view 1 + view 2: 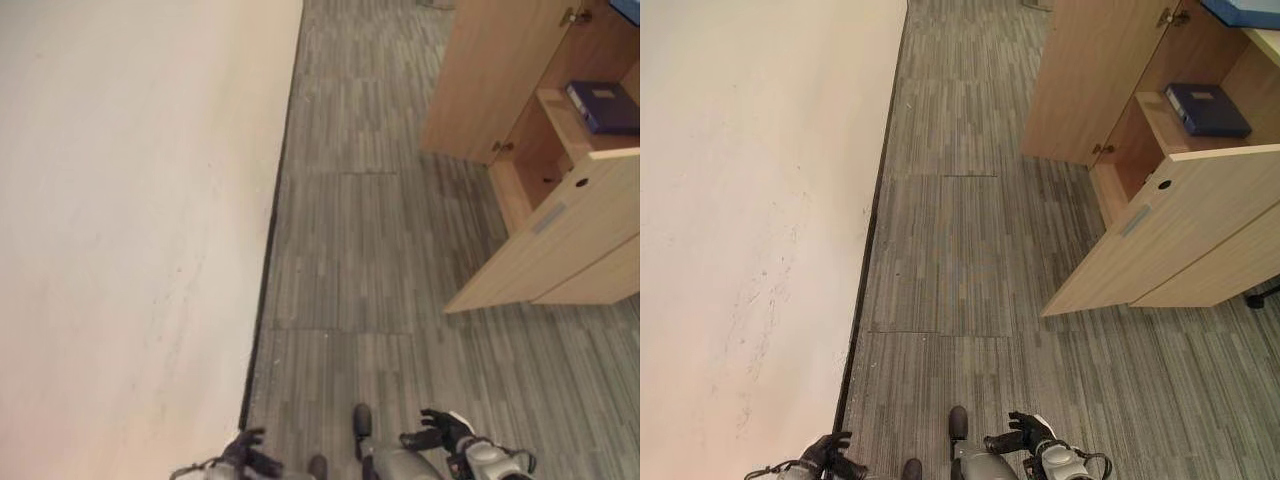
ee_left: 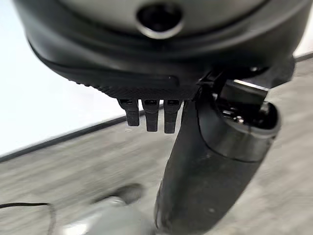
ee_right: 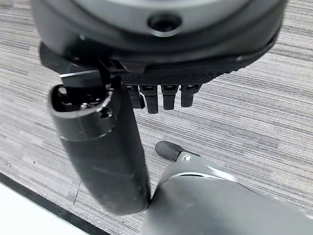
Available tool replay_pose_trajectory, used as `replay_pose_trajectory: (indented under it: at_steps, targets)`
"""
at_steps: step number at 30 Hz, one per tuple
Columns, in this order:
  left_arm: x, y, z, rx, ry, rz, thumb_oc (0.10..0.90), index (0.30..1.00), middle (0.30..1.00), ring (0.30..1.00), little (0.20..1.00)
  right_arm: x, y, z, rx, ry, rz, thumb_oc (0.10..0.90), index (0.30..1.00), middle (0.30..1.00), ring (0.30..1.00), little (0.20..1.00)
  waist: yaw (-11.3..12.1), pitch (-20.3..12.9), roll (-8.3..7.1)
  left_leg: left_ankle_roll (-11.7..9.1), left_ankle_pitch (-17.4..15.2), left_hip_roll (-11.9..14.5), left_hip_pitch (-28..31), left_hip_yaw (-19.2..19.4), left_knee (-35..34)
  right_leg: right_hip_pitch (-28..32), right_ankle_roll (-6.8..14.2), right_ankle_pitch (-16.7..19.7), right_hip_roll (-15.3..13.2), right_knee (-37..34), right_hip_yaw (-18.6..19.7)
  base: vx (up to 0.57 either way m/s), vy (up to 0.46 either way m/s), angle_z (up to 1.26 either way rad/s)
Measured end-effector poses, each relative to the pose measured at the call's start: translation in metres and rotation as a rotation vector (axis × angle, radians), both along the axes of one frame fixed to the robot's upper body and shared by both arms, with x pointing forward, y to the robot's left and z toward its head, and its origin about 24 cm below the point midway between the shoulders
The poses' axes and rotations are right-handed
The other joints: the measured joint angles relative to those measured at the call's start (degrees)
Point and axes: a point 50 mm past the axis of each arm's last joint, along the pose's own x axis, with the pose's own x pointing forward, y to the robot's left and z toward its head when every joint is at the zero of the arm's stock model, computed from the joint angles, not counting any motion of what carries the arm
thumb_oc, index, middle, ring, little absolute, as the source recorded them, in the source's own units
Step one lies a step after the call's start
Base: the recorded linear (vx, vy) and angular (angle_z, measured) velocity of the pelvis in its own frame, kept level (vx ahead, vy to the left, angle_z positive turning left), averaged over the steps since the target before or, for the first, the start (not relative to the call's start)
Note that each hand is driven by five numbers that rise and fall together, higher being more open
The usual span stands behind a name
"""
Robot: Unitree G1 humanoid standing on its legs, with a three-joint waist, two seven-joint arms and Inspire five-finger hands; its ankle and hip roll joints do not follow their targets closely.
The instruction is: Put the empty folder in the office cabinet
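A wooden office cabinet (image 1: 560, 230) stands at the upper right with both doors swung open. On its inner shelf lies a dark blue folder (image 1: 1207, 108), flat, with a pale label. My left hand (image 1: 245, 455) hangs low by the wall's foot, and my right hand (image 1: 440, 430) hangs at the bottom right of centre. Both are far from the cabinet. In the wrist views the left hand's fingers (image 2: 151, 115) and the right hand's fingers (image 3: 161, 95) are straight, with grey carpet past them and nothing held.
A white wall (image 1: 120, 220) with a black skirting strip runs along the left. Grey striped carpet (image 1: 370, 250) lies between me and the cabinet. A second blue object (image 1: 1245, 10) lies on the cabinet top. A chair's foot (image 1: 1265, 295) shows at the right edge.
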Motion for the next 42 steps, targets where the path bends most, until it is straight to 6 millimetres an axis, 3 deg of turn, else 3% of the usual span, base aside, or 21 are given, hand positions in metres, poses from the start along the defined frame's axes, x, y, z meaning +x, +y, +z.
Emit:
replay_pose_trajectory:
  at_steps: [2, 4, 6, 8, 10, 11, 13, 14, 15, 16, 17, 19, 22, 24, 26, 27, 28, 31, 34, 37, 42]
  targets:
    - [0.002, -0.003, 0.0, -0.008, -0.008, 0.0, 0.8, 0.9, 0.9, 0.9, 0.9, -0.004, 0.0, -0.002, 0.001, 0.02, -0.001, 0.8, 0.9, 0.9, 0.9, 0.9, 0.32, -0.03, -0.81, -0.38, -0.31, -1.0, -3.32, 0.45, 8.11, 1.53, 0.0, -0.17, -0.71, -0.98, 0.33, 0.09, -0.083, 0.04]
    - [0.001, -0.005, -0.001, -0.024, -0.016, 0.03, 0.8, 0.9, 0.9, 0.9, 0.9, -0.011, -0.003, -0.005, -0.008, 0.049, -0.005, 0.8, 0.9, 0.9, 0.9, 0.9, 1.51, -0.01, -1.64, -0.84, -0.49, -1.25, -6.25, 1.52, 17.08, 3.43, -3.13, -1.29, -0.92, -0.46, 0.56, 0.15, -0.056, -0.06]
    - [0.002, -0.004, 0.0, -0.023, -0.02, 0.039, 0.8, 0.9, 0.9, 0.9, 0.9, -0.011, -0.004, -0.004, -0.01, 0.049, -0.004, 0.8, 0.9, 0.9, 0.9, 0.9, 1.27, 0.02, -2.0, -0.73, -0.82, -0.88, -6.96, 1.82, 16.78, 3.52, -4.42, -2.1, -1.03, 0.19, 0.43, 0.12, -0.01, 0.09]
    - [0.004, -0.001, 0.001, -0.025, -0.02, 0.071, 0.8, 0.9, 0.9, 0.9, 0.9, -0.011, -0.004, -0.004, -0.011, 0.048, -0.007, 0.8, 0.9, 0.9, 0.9, 0.9, 1.25, 0.13, -2.79, -1.18, 0.01, -1.26, -7.17, 1.83, 6.37, 3.5, -4.83, -2.26, -2.35, 0.09, 0.52, 0.19, -0.006, 0.14]
    - [0.003, 0.002, 0.001, -0.037, -0.019, 0.118, 0.8, 0.9, 0.9, 0.9, 0.9, -0.008, -0.007, -0.003, -0.019, 0.044, -0.006, 0.8, 0.9, 0.9, 0.9, 0.9, 1.62, 0.3, -2.84, -1.49, 3.27, -0.84, -8.38, 1.47, -1.92, 3.99, -4.82, -2.28, -2.59, -0.4, 0.59, 0.24, 0.005, 0.09]
    - [0.006, 0.001, 0.001, -0.042, -0.024, 0.124, 0.8, 0.9, 0.9, 0.9, 0.9, -0.015, -0.01, -0.005, -0.028, 0.062, -0.01, 0.8, 0.9, 0.9, 0.9, 0.9, 2.65, 0.38, -2.87, -3.0, 6.95, -0.79, -8.47, 1.18, -9.51, 5.07, -4.75, -2.62, -2.73, -2.14, 0.93, 0.25, 0.032, 0.04]
    - [0.009, -0.003, 0.001, -0.052, -0.034, 0.121, 0.8, 0.9, 0.9, 0.9, 0.9, -0.015, -0.015, -0.004, -0.046, 0.075, -0.013, 0.8, 0.9, 0.9, 0.9, 0.9, 3.57, 0.32, -1.81, -4.92, 10.83, -0.8, -10.17, 1.01, -15.52, 6.49, -3.41, -3.73, -1.82, -4.53, 2.6, 0.22, 0.041, -0.12]
    - [0.01, -0.014, 0.0, -0.091, -0.05, 0.135, 0.8, 0.9, 0.9, 0.9, 0.9, -0.021, -0.031, -0.003, -0.08, 0.101, -0.058, 0.8, 0.9, 0.9, 0.9, 0.9, 5.28, 0.42, 3.75, -6.57, 8.89, 4.37, -12.06, -0.52, -15.42, 5.5, -3.57, -6.66, 4.44, 2.5, 2.83, 0.21, 0.077, -0.37]
    - [0.009, -0.013, 0.0, -0.092, -0.05, 0.136, 0.8, 0.9, 0.9, 0.9, 0.9, -0.02, -0.037, -0.001, -0.092, 0.095, -0.074, 0.8, 0.9, 0.9, 0.9, 0.9, 5.85, 0.41, 4.95, -7.14, 10.54, 5.92, -12.12, -0.7, -15.0, 4.76, -3.16, -8.3, 5.37, 8.27, 3.15, 0.29, 0.118, -0.38]
    - [0.01, -0.007, 0.002, -0.077, -0.053, 0.146, 0.8, 0.9, 0.9, 0.9, 0.9, -0.022, -0.038, -0.001, -0.104, 0.092, -0.074, 0.8, 0.9, 0.9, 0.9, 0.9, 5.74, 1.21, 4.18, -7.43, 15.66, 5.84, -12.22, -0.36, -12.91, 4.58, -4.93, -11.24, 5.04, 11.4, 3.58, 0.34, 0.138, -0.34]
    - [0.003, 0.004, 0.001, -0.043, -0.02, 0.15, 0.8, 0.9, 0.9, 0.9, 0.9, -0.025, -0.034, -0.004, -0.092, 0.104, -0.071, 0.8, 0.9, 0.9, 0.9, 0.9, 6.25, 0.54, 1.8, -7.19, 15.1, 4.58, -12.53, -0.09, -12.01, 3.73, -4.81, -12.47, 3.84, 11.73, 5.21, 0.33, 0.13, -0.45]
    - [-0.022, 0.013, -0.006, -0.015, 0.073, 0.196, 0.8, 0.9, 0.9, 0.9, 0.9, -0.031, -0.032, -0.006, -0.092, 0.121, -0.051, 0.8, 0.9, 0.9, 0.9, 0.9, 6.83, -0.63, -0.18, -5.83, 13.23, 3.44, -12.25, 0.33, -8.43, 4.99, -5.36, -12.38, 2.06, 8.94, 8.08, 0.35, 0.142, -0.74]
    - [-0.053, 0.004, -0.016, -0.028, 0.177, 0.2, 0.8, 0.9, 0.9, 0.9, 0.9, -0.069, -0.041, -0.014, -0.122, 0.249, -0.064, 0.8, 0.9, 0.9, 0.9, 0.9, 5.57, -2.74, 2.98, -3.93, 14.28, 4.07, -7.25, 0.42, -12.02, 8.36, -4.28, -11.83, 1.06, 3.43, 9.39, 0.46, 0.246, -0.24]
    - [-0.057, 0.002, -0.017, -0.018, 0.194, 0.146, 0.8, 0.9, 0.9, 0.9, 0.9, -0.103, -0.039, -0.02, -0.12, 0.373, -0.06, 0.8, 0.9, 0.9, 0.9, 0.9, 5.79, -3.31, 3.8, -1.75, 15.38, 2.73, -5.97, 2.92, -12.77, 8.89, -0.56, -12.84, -1.0, 4.2, 9.71, 0.23, 0.148, -0.03]
    - [-0.064, 0.004, -0.017, -0.018, 0.195, 0.137, 0.8, 0.9, 0.9, 0.9, 0.9, -0.115, -0.029, -0.024, -0.091, 0.417, -0.031, 0.8, 0.9, 0.9, 0.9, 0.9, 6.05, -3.57, 3.63, 2.26, 14.05, 1.67, -4.94, 6.24, -12.54, 7.1, 3.62, -16.27, -3.46, 10.09, 9.27, 0.24, 0.164, -0.49]
    - [-0.068, 0.007, -0.018, -0.015, 0.205, 0.138, 0.8, 0.9, 0.9, 0.9, 0.9, -0.116, -0.025, -0.025, -0.077, 0.417, -0.027, 0.8, 0.9, 0.9, 0.9, 0.9, 5.89, -4.04, 3.11, 3.3, 13.2, 0.91, -4.4, 7.07, -12.58, 6.34, 4.0, -17.67, -5.12, 13.53, 9.23, 0.24, 0.179, -0.64]
    - [-0.073, 0.01, -0.018, -0.01, 0.216, 0.141, 0.8, 0.9, 0.9, 0.9, 0.9, -0.12, -0.016, -0.027, -0.052, 0.423, -0.019, 0.8, 0.9, 0.9, 0.9, 0.9, 5.66, -5.35, 1.75, 4.33, 12.17, -0.8, -4.09, 8.25, -12.64, 6.35, 7.15, -19.67, -8.15, 18.37, 9.57, 0.29, 0.258, -0.41]
    - [-0.063, 0.013, -0.015, -0.004, 0.189, 0.134, 0.8, 0.9, 0.9, 0.9, 0.9, -0.12, -0.01, -0.029, -0.044, 0.437, -0.009, 0.8, 0.9, 0.9, 0.9, 0.9, 6.04, -7.01, 0.0, 6.98, 11.75, -3.23, -2.99, 8.22, -12.68, 6.73, 11.4, -18.88, -11.85, 25.51, 9.62, 0.18, 0.185, -0.11]
    - [-0.05, 0.014, -0.013, -0.002, 0.158, 0.118, 0.8, 0.9, 0.9, 0.9, 0.9, -0.113, -0.013, -0.027, -0.057, 0.423, -0.001, 0.8, 0.9, 0.9, 0.9, 0.9, 6.14, -6.99, -0.24, 7.76, 10.91, -4.13, -0.73, 8.51, -12.99, 4.14, 12.0, -17.14, -13.48, 32.87, 6.96, 0.2, 0.199, -0.04]
    - [-0.054, 0.012, -0.014, -0.016, 0.171, 0.116, 0.8, 0.9, 0.9, 0.9, 0.9, -0.114, -0.018, -0.027, -0.083, 0.425, 0.026, 0.8, 0.9, 0.9, 0.9, 0.9, 6.4, -7.0, 0.48, 9.21, 9.87, -4.01, 2.77, 9.03, -14.14, 3.16, 9.72, -16.7, -16.66, 38.35, -0.55, 0.16, 0.032, -0.17]
    - [-0.059, 0.011, -0.015, -0.023, 0.189, 0.128, 0.8, 0.9, 0.9, 0.9, 0.9, -0.094, -0.015, -0.024, -0.075, 0.347, 0.059, 0.8, 0.9, 0.9, 0.9, 0.9, 5.14, -5.44, 1.29, 9.56, 9.15, -2.69, 3.05, 8.32, -13.66, -2.83, 8.97, -17.5, -11.79, 25.27, -3.5, 0.13, -0.06, 0.06]
